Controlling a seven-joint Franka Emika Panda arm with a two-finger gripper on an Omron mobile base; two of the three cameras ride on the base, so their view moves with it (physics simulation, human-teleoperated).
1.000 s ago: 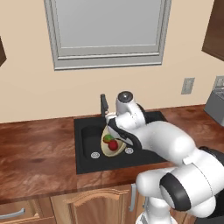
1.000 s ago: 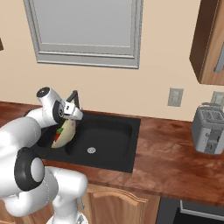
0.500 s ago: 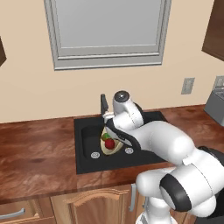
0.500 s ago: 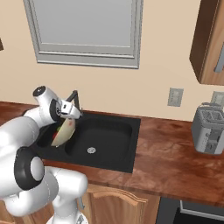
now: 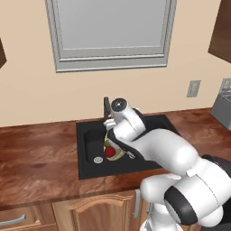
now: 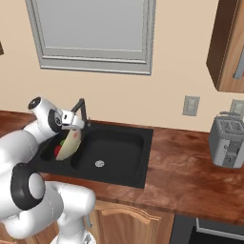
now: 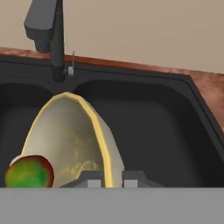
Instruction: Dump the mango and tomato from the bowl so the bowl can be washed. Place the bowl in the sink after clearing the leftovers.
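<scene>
The pale yellowish-olive glossy bowl (image 7: 72, 140) is held by its rim in the two-finger gripper (image 7: 113, 178), whose jaws are pinched narrowly onto the rim edge. The bowl is tipped steeply on its side over the black double-basin sink (image 5: 90, 131), above the narrower basin near the short dark faucet (image 7: 48, 33). Compared with a second ago, the bowl has been carried slightly further toward that narrow basin and is tilted more sharply. A red-and-green round fruit (image 7: 29, 172), judged to be the mango, is seen at the lower lip of the bowl, and a red piece (image 5: 109, 152), likely the tomato, is seen beside it. The leftovers are judged to be about to spill, so the dumping step is under way and the bowl is not yet set down.
</scene>
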